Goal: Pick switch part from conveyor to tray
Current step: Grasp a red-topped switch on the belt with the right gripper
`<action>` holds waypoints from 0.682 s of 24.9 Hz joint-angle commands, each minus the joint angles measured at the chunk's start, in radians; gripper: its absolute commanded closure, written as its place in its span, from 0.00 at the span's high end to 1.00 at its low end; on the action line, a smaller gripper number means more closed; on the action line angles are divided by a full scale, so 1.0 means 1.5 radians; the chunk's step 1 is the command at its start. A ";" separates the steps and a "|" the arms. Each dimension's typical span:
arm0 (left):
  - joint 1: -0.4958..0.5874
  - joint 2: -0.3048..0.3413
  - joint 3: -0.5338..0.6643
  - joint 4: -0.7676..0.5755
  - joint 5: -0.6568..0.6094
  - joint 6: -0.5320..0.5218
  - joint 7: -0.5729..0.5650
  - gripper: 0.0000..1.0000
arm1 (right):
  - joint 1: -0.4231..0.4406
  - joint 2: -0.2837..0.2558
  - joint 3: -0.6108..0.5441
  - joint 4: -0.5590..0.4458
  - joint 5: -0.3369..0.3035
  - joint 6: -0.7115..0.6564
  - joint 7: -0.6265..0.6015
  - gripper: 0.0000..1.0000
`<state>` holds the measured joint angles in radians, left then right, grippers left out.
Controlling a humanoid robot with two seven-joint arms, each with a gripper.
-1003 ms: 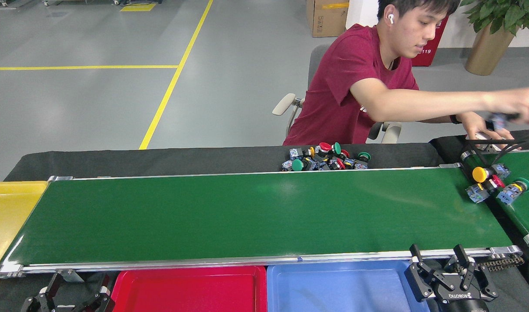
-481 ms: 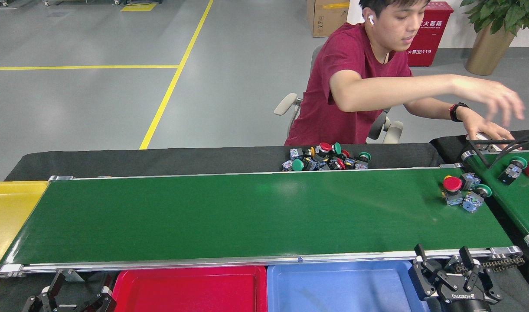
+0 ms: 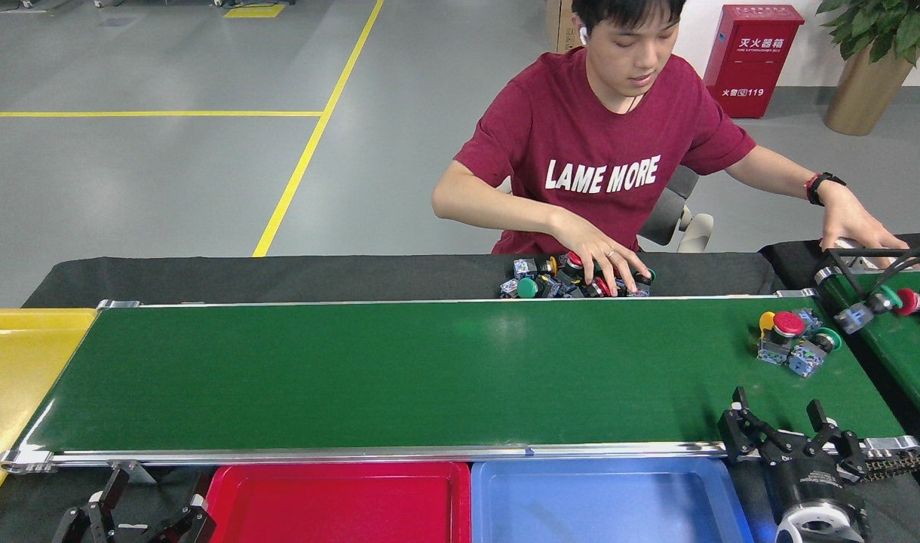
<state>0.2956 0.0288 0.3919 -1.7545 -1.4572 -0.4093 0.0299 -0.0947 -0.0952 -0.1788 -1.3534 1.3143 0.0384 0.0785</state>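
The conveyor (image 3: 400, 377) runs across the view, a long dark green belt with silver rails. A small cluster of switch parts (image 3: 793, 341) lies on its right end, showing a red cap (image 3: 789, 323), a yellow cap and a green cap. My right gripper (image 3: 777, 406) is open at the belt's near rail, just in front of that cluster and holding nothing. My left gripper (image 3: 157, 492) is open low at the bottom left, below the belt. The red tray (image 3: 339, 504) and the blue tray (image 3: 596, 504) lie side by side in front of the belt, and the yellow tray (image 3: 15, 377) sits at its left end.
A person in a red shirt sits behind the belt with one hand (image 3: 611, 264) on a pile of switch parts (image 3: 539, 286) on the black cloth. The other hand (image 3: 860, 226) rests by a shorter angled green belt (image 3: 901, 347), which carries more parts (image 3: 893, 302).
The person swung back from the right belt and put a hand on the pile. The cluster drifted slightly left along the conveyor. My right gripper moved forward to the near rail.
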 commanded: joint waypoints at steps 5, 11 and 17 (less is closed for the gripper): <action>-0.018 0.007 0.001 -0.004 -0.001 0.000 0.003 1.00 | -0.112 -0.033 0.039 0.115 0.003 0.048 0.000 0.99; -0.030 0.008 0.000 -0.001 -0.004 0.000 0.003 1.00 | -0.199 -0.035 0.104 0.252 -0.002 0.080 -0.005 0.99; -0.043 0.008 0.000 -0.001 -0.007 0.000 0.002 1.00 | -0.267 -0.027 0.120 0.329 -0.007 0.082 -0.005 0.92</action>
<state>0.2430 0.0291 0.3903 -1.7470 -1.4659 -0.4122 0.0294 -0.4743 -0.1376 -0.0031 -0.8623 1.3058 0.1592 0.0759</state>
